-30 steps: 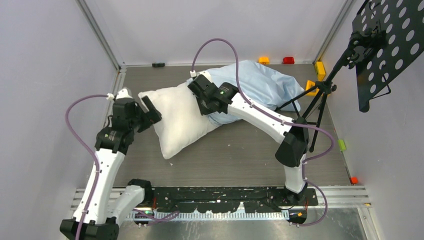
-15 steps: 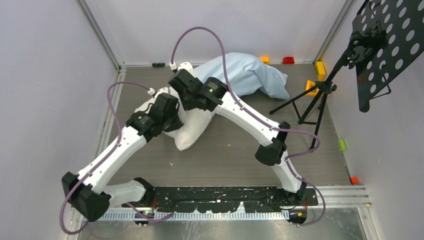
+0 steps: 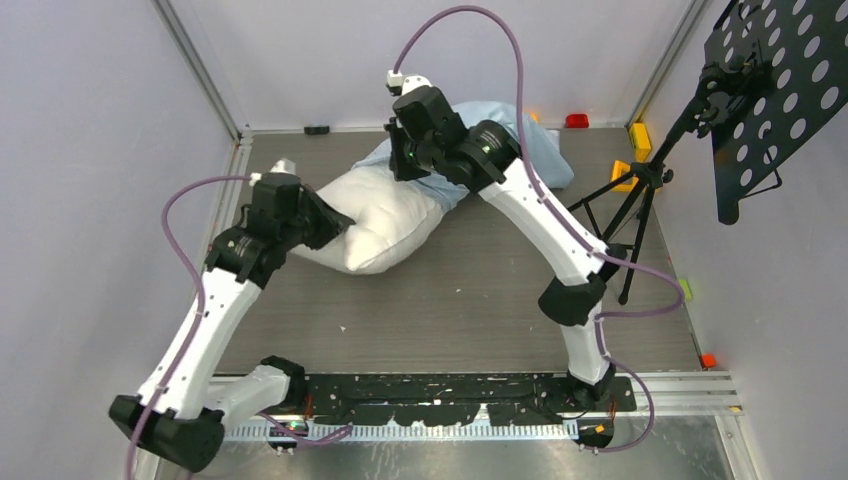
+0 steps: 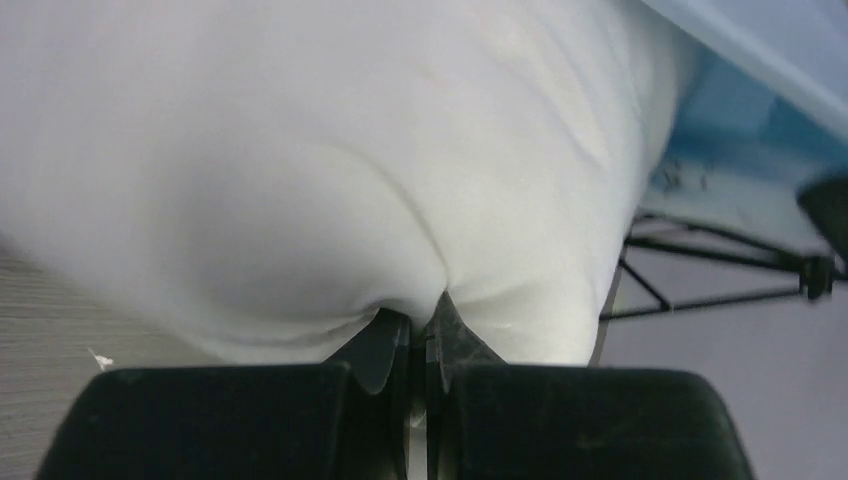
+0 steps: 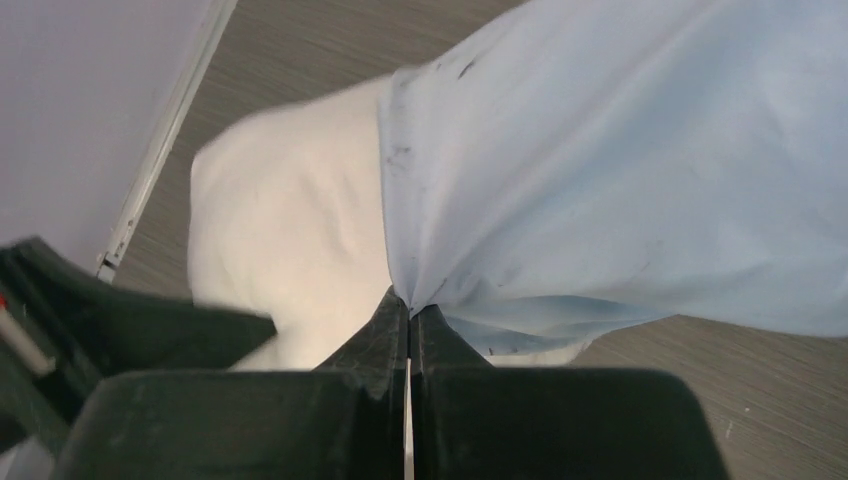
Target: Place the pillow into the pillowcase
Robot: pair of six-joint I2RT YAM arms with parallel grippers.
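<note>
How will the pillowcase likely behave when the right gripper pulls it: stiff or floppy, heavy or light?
The pillowcase is probably floppy: its cloth fans into creases from where the right gripper pinches it. It looks thin and likely light, draping over the pillow. A one-point pull would probably bunch it rather than move it flat.

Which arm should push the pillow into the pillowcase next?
Left. The left gripper is shut on the pillow's bare end, opposite the pillowcase; the right gripper pinches the pillowcase edge, probably best holding it.
</note>
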